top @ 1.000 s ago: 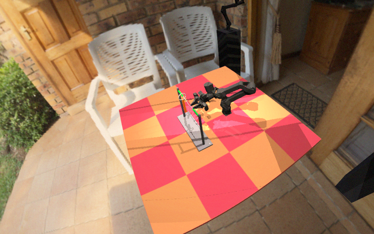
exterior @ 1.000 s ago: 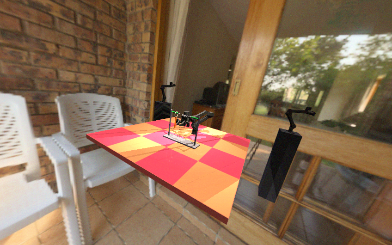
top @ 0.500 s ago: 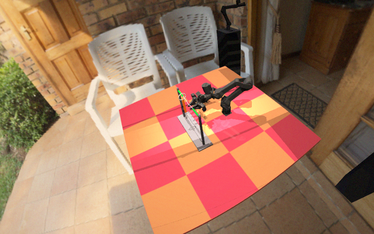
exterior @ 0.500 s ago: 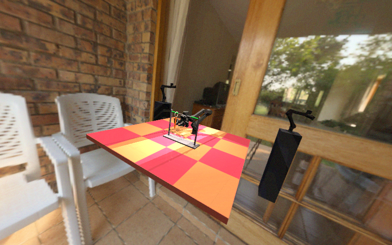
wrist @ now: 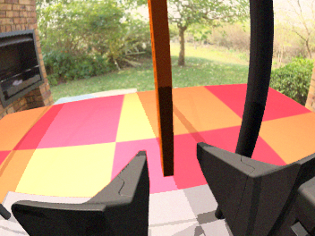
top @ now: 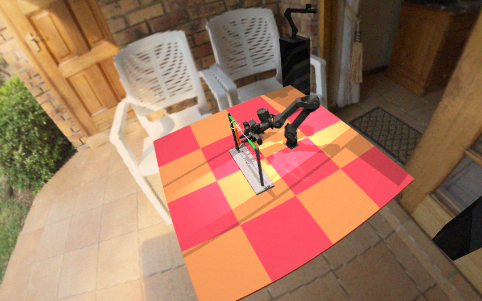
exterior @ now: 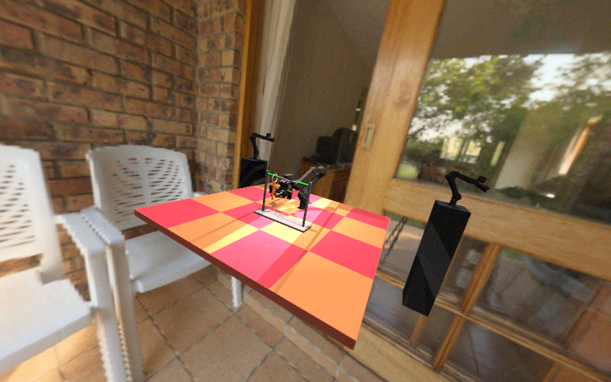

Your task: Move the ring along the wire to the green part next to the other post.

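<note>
The wire frame stands on a grey base [top: 254,177] [exterior: 288,219] [wrist: 179,214] between two dark posts. The ring [top: 234,124] [exterior: 274,182] hangs on the green part of the wire [top: 231,118] [exterior: 271,174] beside the far post [top: 231,128] [exterior: 263,193] [wrist: 260,56]. Its orange handle [top: 237,139] [exterior: 272,192] [wrist: 160,80] hangs straight down. My gripper [top: 248,134] [exterior: 282,191] [wrist: 172,153] is open, level with the handle's lower end. In the wrist view the handle's tip sits between the two fingertips with gaps on both sides. The near post [top: 260,166] [exterior: 305,205] carries the other green part [top: 251,142] [exterior: 304,184].
The frame stands mid-table on a red, orange and yellow checked top [top: 284,230] [exterior: 315,270]. My arm's base [top: 291,139] is behind the frame. White chairs [top: 160,81] and black pedestals with small black robot arms stand around the table.
</note>
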### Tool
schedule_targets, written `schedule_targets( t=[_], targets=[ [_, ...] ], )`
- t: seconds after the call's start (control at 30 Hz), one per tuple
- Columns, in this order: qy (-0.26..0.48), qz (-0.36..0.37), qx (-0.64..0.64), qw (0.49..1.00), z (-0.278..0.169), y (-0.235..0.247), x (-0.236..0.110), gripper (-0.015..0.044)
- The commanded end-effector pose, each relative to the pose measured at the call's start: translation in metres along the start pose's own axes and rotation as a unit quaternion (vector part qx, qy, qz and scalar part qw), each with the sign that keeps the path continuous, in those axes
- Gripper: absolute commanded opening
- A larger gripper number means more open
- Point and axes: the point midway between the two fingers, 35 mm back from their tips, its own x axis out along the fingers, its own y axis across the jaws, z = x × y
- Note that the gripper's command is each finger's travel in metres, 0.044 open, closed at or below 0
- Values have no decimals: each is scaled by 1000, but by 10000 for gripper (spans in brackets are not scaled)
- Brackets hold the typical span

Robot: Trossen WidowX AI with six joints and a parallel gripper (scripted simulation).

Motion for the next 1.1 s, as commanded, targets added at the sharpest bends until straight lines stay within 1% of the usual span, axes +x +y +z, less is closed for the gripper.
schedule_targets(
  t=[0.0,0.63,1.07],
  targets=[
    [-1,-1,2,1000,1,0,6,160],
    [-4,-1,2,1000,-3,4,36,160],
    [-4,-1,3,1000,-3,4,37,160]
  ],
)
